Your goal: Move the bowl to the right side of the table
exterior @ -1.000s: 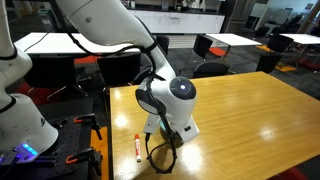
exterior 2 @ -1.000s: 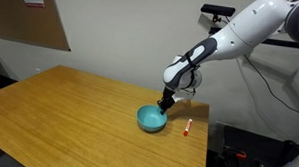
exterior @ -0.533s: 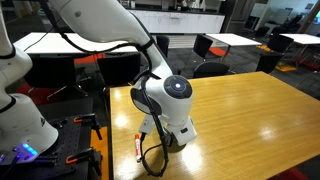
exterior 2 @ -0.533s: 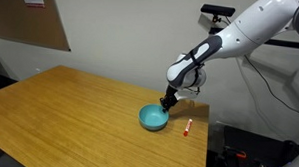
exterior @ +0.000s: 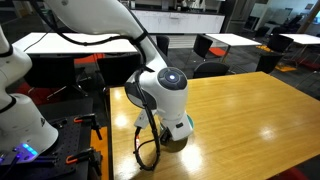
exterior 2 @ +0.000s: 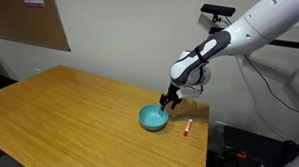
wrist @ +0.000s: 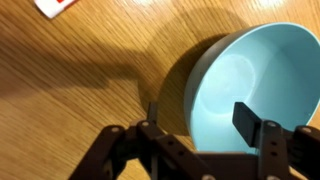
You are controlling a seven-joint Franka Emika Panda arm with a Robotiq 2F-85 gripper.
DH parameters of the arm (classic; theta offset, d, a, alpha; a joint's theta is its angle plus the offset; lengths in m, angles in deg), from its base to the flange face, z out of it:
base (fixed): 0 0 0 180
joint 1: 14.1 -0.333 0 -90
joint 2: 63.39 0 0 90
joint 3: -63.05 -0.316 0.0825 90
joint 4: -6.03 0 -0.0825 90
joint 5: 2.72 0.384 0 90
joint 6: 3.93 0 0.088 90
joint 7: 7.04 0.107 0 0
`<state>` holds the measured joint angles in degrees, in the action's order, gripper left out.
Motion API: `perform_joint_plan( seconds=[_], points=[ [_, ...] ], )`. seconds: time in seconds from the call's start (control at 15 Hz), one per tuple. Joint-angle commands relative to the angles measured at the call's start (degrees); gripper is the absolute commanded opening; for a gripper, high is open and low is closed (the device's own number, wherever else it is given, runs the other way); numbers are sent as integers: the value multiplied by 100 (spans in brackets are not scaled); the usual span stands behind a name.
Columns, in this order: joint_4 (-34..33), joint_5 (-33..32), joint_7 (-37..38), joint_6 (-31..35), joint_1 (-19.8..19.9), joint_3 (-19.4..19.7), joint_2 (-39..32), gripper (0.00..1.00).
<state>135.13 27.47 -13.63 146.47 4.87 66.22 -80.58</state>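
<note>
Your gripper stands spread across the rim of the one small round teal bowl, one finger inside and one outside, clamping nothing. The bowl holds only that finger. One thin red marker pen lies just beside the bowl, near the edge of the glossy honey-coloured wooden table.

Bowl sits on table. Marker lies just beside bowl. Gripper straddles bowl rim, one finger inside.
</note>
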Motion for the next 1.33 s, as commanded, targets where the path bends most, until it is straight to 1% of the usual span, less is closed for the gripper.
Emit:
perform_joint_plan(
  seconds=[0.0,0.13,0.33,0.53,0.8,1.27],
  points=[
    [700,-307,485,-130,-248,251,853,100],
    [1033,-581,825,-110,-378,400,1282,100],
    [1397,-1164,1384,-134,-529,573,1908,100],
    [1486,-1647,1541,-349,-625,534,2358,100],
    [1438,-2032,1396,-662,-836,403,2828,100],
    [1348,-2411,621,-1168,-1317,218,3421,100]
  ],
)
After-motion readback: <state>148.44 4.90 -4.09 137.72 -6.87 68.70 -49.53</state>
